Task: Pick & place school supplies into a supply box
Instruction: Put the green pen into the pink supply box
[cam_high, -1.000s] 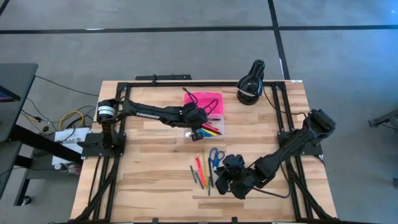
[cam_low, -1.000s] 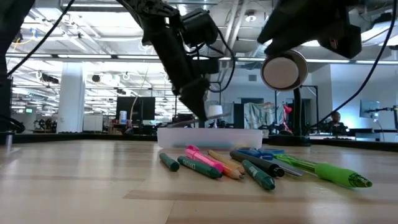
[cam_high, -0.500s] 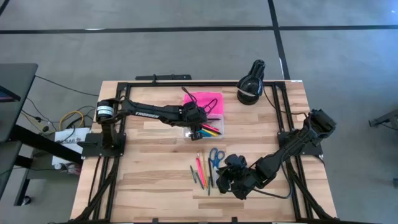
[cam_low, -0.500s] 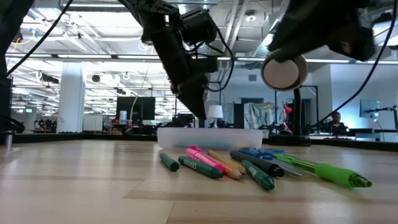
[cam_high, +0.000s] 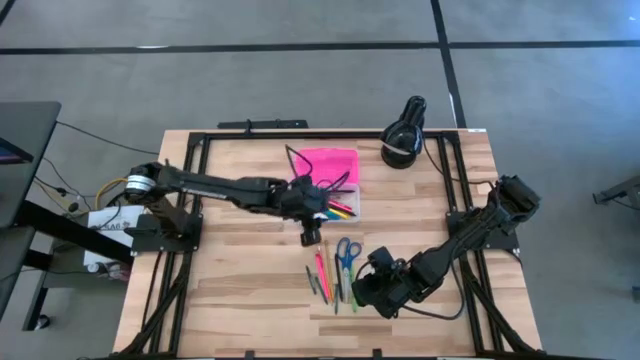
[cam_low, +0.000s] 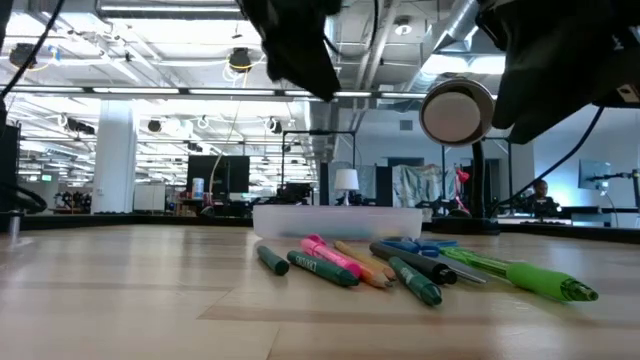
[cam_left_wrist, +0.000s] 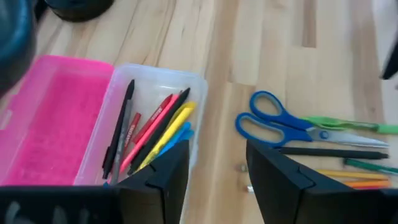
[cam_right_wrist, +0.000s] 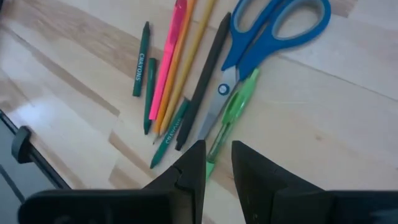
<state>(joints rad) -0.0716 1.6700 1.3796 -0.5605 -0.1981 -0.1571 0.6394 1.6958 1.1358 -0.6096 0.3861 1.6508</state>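
Note:
The supply box stands open at the far middle, pink lid (cam_high: 330, 165) beside its clear base (cam_left_wrist: 155, 124), which holds several pens and pencils. Loose school supplies (cam_high: 330, 275) lie on the table nearer me: blue-handled scissors (cam_left_wrist: 280, 124), a green pen (cam_right_wrist: 233, 112), crayons and pencils (cam_low: 340, 262). My left gripper (cam_high: 310, 235) hangs open above the table between the box and the scissors, nothing between its fingers (cam_left_wrist: 168, 180). My right gripper (cam_right_wrist: 217, 165) hovers over the near end of the loose supplies, fingers a narrow gap apart with nothing in it.
A black round device (cam_high: 403, 135) sits at the far right corner. Black frame rails (cam_high: 200, 200) run along the table's left, right and far sides. Bare wood (cam_high: 240, 290) lies left of the loose supplies.
My left gripper has risen out of the supply box's base and gone toward the table's near edge, to above the gap between box and scissors. It has let go of a dark pen in the box, and the loose supplies lie as before.

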